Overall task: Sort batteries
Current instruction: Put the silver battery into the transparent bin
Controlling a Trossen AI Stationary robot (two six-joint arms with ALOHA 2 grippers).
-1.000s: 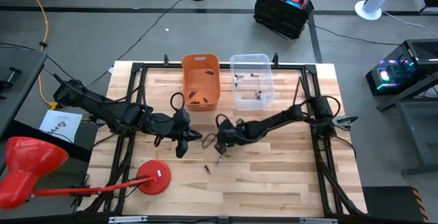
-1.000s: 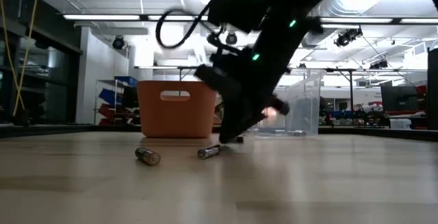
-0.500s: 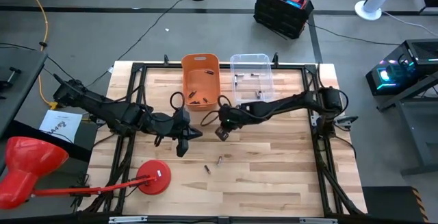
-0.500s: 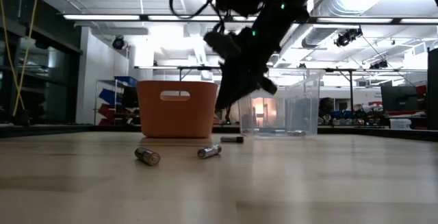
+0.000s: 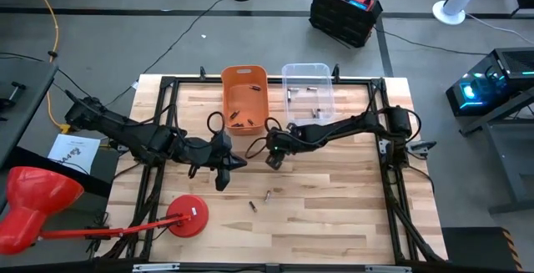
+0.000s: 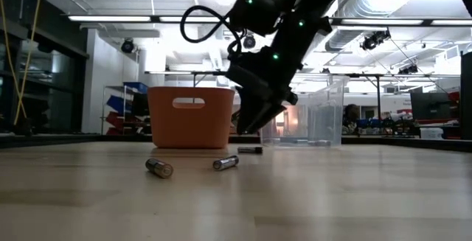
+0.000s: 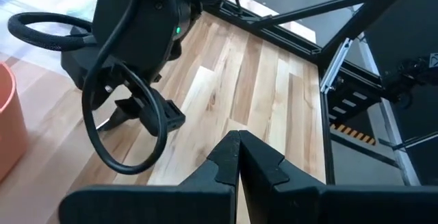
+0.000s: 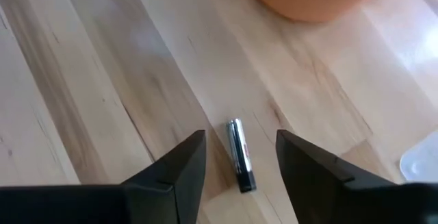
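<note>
Three loose batteries: one slim silver-and-black cell (image 8: 239,154) is seen on the desk (image 5: 334,206) just beside the orange bin (image 5: 244,99); two stubbier cells (image 6: 158,168) (image 6: 226,163) are seen nearer the front edge, close together but apart
Sorted batteries: several are seen inside the orange bin and a few inside the clear bin (image 5: 307,98)
Right gripper (image 8: 239,157): fingers are held apart, empty, poised above the slim cell, which is framed between them
Left gripper (image 7: 239,157): fingers are pressed together, nothing held; it is parked over the desk left of centre
Step judged: the slim cell is being lined up for a pick
Risk, rolling: the round cell could be nudged away if one finger lands first
Risk, bin: the orange wall could be clipped by the gripper, given how near it is
Risk, sorting: a drop into the wrong bin is possible, since the cell type cannot be read
</note>
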